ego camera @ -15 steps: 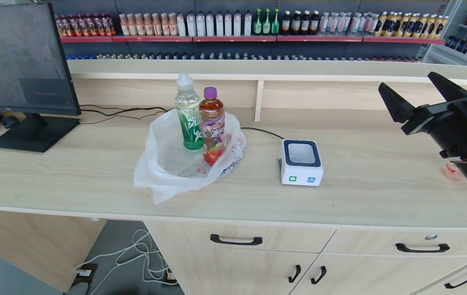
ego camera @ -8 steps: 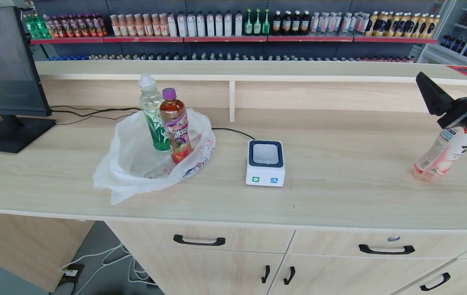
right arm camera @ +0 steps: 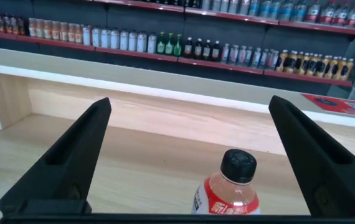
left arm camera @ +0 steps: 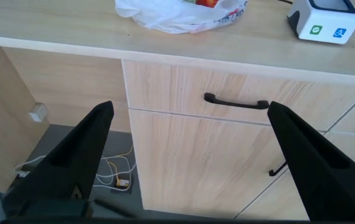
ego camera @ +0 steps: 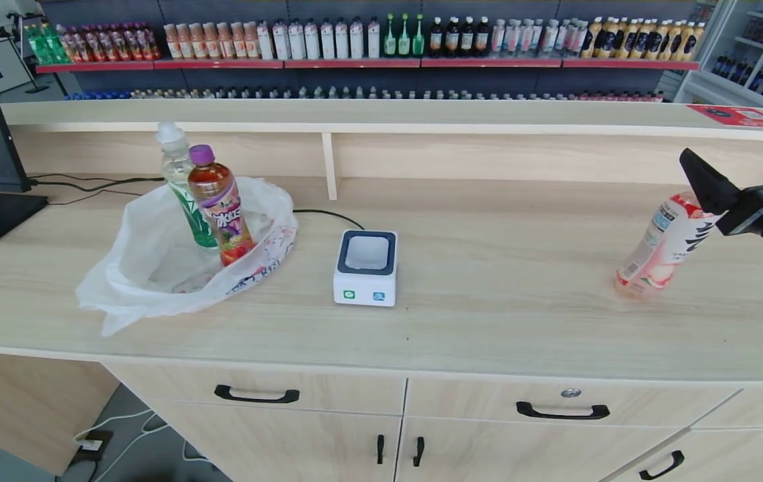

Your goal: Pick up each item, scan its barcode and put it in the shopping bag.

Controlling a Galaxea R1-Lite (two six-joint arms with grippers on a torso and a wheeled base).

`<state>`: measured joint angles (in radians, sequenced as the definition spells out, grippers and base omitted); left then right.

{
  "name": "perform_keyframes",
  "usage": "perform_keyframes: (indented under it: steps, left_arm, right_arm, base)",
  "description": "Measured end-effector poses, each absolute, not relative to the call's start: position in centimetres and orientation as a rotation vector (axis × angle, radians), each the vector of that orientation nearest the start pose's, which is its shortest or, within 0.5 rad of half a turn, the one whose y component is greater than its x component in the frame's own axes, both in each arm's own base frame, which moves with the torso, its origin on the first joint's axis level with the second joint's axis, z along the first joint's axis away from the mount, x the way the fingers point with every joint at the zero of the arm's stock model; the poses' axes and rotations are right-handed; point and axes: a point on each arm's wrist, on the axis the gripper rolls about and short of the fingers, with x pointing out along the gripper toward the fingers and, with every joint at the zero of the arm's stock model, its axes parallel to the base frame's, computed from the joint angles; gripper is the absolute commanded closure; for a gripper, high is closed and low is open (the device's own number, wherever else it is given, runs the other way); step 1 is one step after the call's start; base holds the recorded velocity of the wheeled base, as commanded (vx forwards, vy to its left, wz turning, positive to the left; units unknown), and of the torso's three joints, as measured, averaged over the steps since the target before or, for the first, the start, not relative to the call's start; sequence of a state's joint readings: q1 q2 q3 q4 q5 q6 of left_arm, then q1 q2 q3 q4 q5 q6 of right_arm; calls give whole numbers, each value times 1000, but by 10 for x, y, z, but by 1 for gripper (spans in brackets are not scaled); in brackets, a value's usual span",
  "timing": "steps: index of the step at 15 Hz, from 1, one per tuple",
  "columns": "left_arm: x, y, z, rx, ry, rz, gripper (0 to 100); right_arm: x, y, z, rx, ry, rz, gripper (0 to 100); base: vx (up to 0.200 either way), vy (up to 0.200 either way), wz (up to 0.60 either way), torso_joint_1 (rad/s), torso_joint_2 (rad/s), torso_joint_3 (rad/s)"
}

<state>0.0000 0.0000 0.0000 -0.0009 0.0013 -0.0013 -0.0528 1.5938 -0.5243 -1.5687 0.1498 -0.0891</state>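
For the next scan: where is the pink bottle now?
In the head view the pink bottle stands on the right side of the counter, far from the scanner, beside the right gripper.

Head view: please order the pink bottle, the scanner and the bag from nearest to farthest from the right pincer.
1. Pink bottle: far right, just beside the open right pincer.
2. Scanner: in the middle.
3. Bag: on the left, farthest away.
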Motion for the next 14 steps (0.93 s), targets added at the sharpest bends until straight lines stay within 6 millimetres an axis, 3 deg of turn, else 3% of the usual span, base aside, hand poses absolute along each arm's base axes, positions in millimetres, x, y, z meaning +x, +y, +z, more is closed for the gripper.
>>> perform_keyframes:
  steps: [2,5,14]
  left_arm:
    - [-23,0,76,0,0,1,0]
    - [-23,0,76,-2,-1,1,0]
    - [-23,0,76,-1,-1,1,0]
  right_arm:
    - [248,-6,226,-124,-476,91,0]
    - [253,-1,221,-110,-461,115,0]
    - [258,10,221,-94,-462,157,0]
  base:
    - [0,-200,0,5,0,5]
    - [200,0,0,2,1,1]
    - [0,0,0,0,0,0]
